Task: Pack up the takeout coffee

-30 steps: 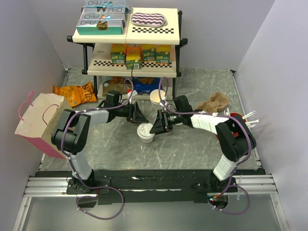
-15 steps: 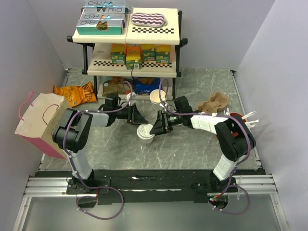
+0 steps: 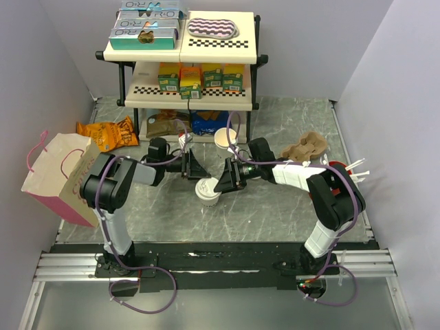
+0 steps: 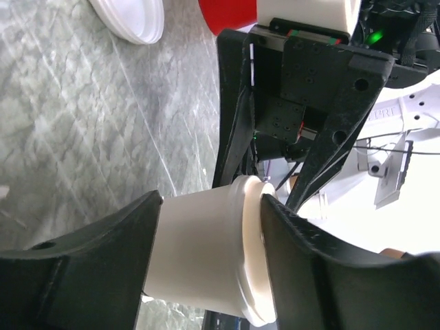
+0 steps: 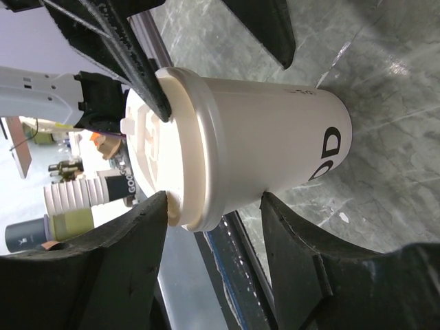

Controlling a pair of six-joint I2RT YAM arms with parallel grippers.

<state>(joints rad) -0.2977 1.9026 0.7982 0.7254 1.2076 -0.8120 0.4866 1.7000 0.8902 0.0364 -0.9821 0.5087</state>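
The takeout coffee stands upright on the marble table, a cream cup with a white lid. Both grippers are rolled so their fingers stack one above the other. My left gripper reaches in from the far left and is open. The cup fills the gap seen between its fingers, and its upper finger lies at the lid's rim. My right gripper comes from the right and is open. Its fingertips sit at the side of the cup, which shows black lettering.
A stack of lidless cups stands just behind the grippers. A cardboard carrier and a red cup with straws are at the right. A pink-edged paper bag lies at the left, a snack bag behind it. The shelf rack fills the back.
My left arm's wrist has shifted slightly toward the near edge, its elbow to the right. The cup and the right gripper have hardly moved.
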